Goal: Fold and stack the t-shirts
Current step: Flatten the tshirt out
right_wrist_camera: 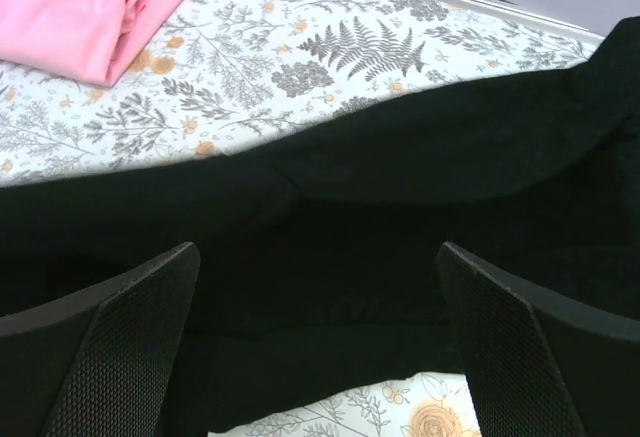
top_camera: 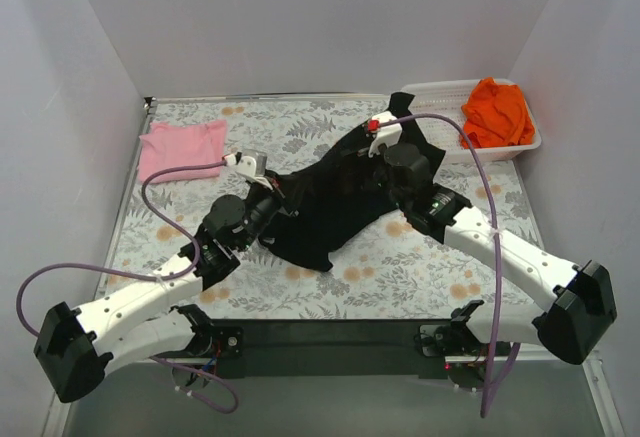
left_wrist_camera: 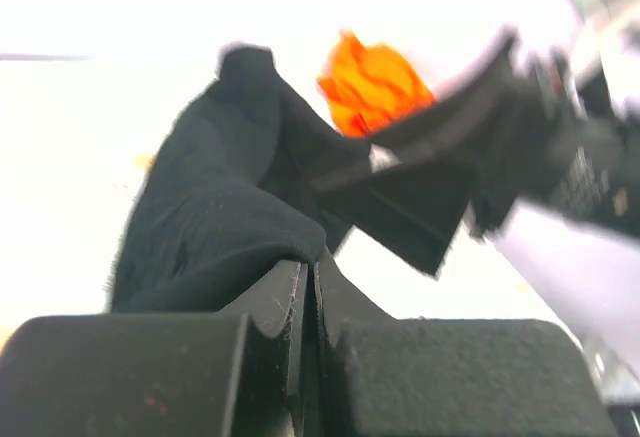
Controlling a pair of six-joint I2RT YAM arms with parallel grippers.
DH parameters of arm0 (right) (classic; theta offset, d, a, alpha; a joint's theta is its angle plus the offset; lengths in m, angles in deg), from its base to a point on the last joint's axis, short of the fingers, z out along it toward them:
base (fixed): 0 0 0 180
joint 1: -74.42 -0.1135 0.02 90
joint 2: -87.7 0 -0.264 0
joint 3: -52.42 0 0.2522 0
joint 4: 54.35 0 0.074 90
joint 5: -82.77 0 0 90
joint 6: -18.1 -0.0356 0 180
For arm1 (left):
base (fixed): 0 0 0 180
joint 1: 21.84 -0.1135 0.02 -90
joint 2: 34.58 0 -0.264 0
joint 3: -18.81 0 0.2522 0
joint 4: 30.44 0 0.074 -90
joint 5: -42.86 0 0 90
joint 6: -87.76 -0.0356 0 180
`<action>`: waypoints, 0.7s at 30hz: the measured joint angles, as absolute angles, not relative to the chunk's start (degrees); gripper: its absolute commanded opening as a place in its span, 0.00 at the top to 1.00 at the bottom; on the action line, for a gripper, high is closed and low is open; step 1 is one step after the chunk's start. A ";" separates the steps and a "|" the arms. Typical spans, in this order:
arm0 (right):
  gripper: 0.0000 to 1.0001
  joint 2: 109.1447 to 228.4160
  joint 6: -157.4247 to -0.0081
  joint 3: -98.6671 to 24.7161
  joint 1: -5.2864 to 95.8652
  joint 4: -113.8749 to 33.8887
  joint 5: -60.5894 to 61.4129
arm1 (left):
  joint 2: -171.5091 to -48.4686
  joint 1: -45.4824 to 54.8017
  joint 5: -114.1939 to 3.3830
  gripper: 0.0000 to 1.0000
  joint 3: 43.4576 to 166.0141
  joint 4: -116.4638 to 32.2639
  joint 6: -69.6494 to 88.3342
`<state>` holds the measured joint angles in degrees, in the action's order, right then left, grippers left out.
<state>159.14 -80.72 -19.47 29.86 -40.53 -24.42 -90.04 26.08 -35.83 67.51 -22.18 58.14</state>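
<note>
Three t-shirts are in view. I note the black t-shirt (top_camera: 330,212) rumpled mid-table, soft and matte. The pink t-shirt (top_camera: 182,147) lies flat at the far left. The orange t-shirt (top_camera: 497,112) is bunched in the white mesh basket (top_camera: 440,84). Floral table (top_camera: 400,277) shows along the near edge. The left gripper (left_wrist_camera: 310,282) is clenched on a black fold. The right gripper (right_wrist_camera: 317,257) is spread wide over the black cloth, grasping nothing.

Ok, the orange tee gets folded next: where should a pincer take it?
Pinch a raised fold on top of the orange tee, coming from above: it lies bunched in the white basket, whose walls likely block a side approach.
</note>
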 measured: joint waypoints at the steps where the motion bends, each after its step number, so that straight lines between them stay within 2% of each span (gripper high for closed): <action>1: 0.05 158.33 -80.74 -18.73 30.17 -40.69 -24.73 | -89.32 25.32 -35.16 1.00 68.40 -22.86 57.95; 11: 0.04 158.88 -82.25 -10.40 37.55 -39.09 -25.36 | -85.61 13.67 -30.70 1.00 69.04 -33.59 58.71; 14: 0.05 161.39 -82.47 -10.40 39.39 -39.42 -25.43 | -84.12 9.25 -28.25 1.00 68.99 -35.54 59.54; 21: 0.05 170.07 -82.73 -10.40 43.00 -40.49 -23.59 | -83.97 6.21 -26.68 1.00 68.97 -36.72 60.22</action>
<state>170.07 -82.73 -10.40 43.00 -40.49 -23.59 -83.97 6.21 -26.68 68.97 -36.72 60.22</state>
